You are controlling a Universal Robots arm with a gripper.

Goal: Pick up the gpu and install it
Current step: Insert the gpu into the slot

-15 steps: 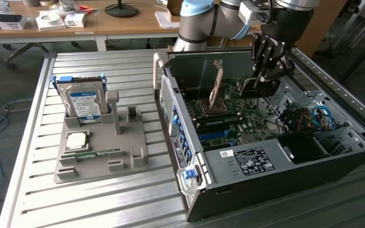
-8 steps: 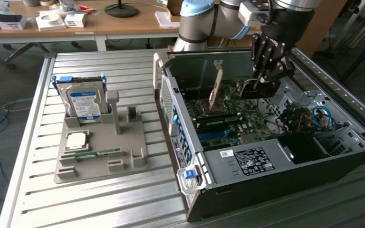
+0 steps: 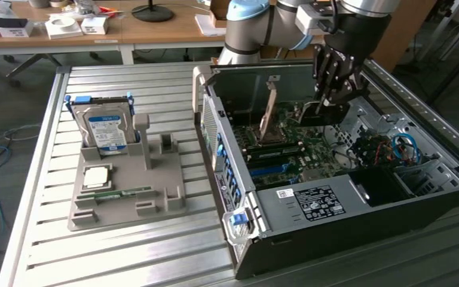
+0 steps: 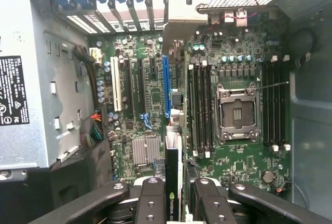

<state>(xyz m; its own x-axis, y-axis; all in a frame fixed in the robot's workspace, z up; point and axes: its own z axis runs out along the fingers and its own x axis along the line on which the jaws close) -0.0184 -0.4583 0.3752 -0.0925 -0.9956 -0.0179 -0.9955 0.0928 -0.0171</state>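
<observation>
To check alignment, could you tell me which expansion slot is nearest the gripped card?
The blue slot, beside the gpu's edge; the black slots and white slot lie farther off.

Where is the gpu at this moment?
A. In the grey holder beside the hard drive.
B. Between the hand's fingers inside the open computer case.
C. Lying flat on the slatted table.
B: the wrist view shows the gpu edge-on, clamped in the hand over the motherboard.

Edge-on gpu (image 4: 173,175) in pincer (image 4: 175,200), above motherboard (image 4: 150,105)
</observation>
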